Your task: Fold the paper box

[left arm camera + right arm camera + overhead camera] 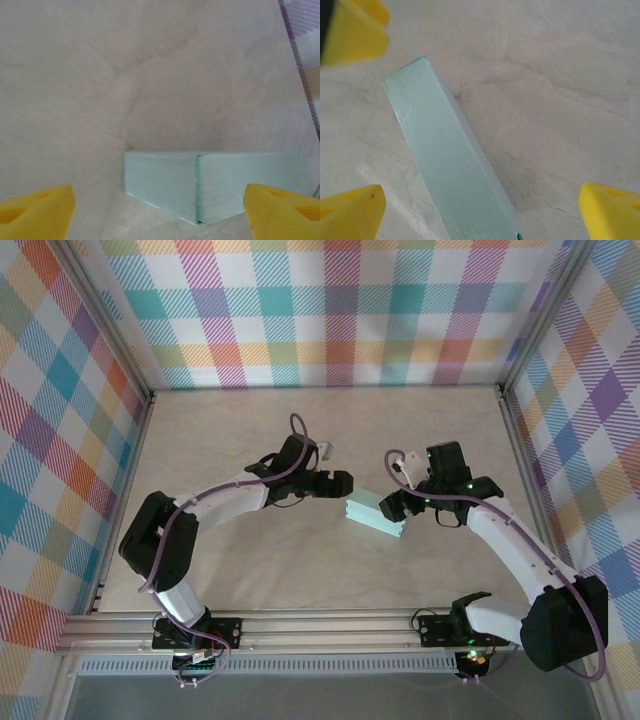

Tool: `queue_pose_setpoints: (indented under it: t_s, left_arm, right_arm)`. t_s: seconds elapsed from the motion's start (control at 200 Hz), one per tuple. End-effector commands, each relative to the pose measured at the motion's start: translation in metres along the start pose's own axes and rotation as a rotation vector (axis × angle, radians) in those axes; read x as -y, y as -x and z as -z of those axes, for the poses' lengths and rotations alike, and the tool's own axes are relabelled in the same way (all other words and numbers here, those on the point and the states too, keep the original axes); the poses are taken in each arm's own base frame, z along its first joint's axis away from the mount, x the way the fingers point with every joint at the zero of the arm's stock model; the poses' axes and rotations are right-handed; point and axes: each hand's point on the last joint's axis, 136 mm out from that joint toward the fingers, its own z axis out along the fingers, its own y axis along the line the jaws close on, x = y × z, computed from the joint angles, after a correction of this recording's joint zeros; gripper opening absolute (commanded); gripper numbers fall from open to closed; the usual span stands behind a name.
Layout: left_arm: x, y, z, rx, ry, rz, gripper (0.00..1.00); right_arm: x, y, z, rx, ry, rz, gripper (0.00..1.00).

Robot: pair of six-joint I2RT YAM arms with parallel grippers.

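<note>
The paper box point(374, 515) is a small, shallow mint-green box lying closed on the table between my two arms. My left gripper point(342, 484) hovers just beyond the box's left end, open. In the left wrist view the box point(200, 182) lies ahead between the spread yellow fingertips point(35, 212), nothing held. My right gripper point(394, 507) stands over the box's right end, also open. From the right wrist the box point(447, 165) runs diagonally between wide-apart fingertips point(612, 212). One yellow finger of the left gripper point(352, 30) shows near the box's far end.
The pale marbled tabletop point(250, 430) is ringed by checkered walls point(330, 310) and aluminium rails. The table's front rail point(320, 625) runs by the arm bases.
</note>
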Motion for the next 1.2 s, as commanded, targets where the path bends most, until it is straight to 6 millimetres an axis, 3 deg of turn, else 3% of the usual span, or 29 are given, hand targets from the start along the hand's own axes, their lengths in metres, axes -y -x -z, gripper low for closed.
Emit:
queue_pose_setpoints:
  t_s: [0.0,0.16,0.38,0.51,0.855,1.195]
  left_arm:
    - [-0.022,0.023,0.032,0.128,0.064,-0.033,0.89]
    - [-0.023,0.046,0.079,0.347,0.133,-0.184,0.89]
    - [-0.007,0.050,0.109,0.457,0.105,-0.370,0.89]
    - [-0.008,0.048,0.111,0.447,0.120,-0.411,0.90]
    - [-0.019,0.045,0.108,0.450,0.162,-0.405,0.90]
    - [-0.028,0.044,0.105,0.442,0.202,-0.384,0.90]
  right_arm:
    - [-0.012,0.000,-0.002,-0.051,0.067,0.136,0.95]
    - [-0.004,-0.013,-0.017,-0.186,0.045,0.239,0.92]
    - [-0.011,-0.022,-0.032,-0.303,0.109,0.367,0.86]
    - [-0.012,-0.027,-0.042,-0.352,0.135,0.386,0.84]
    - [-0.015,-0.034,-0.048,-0.399,0.165,0.416,0.66]
    - [-0.018,-0.025,-0.045,-0.376,0.162,0.432,0.38]
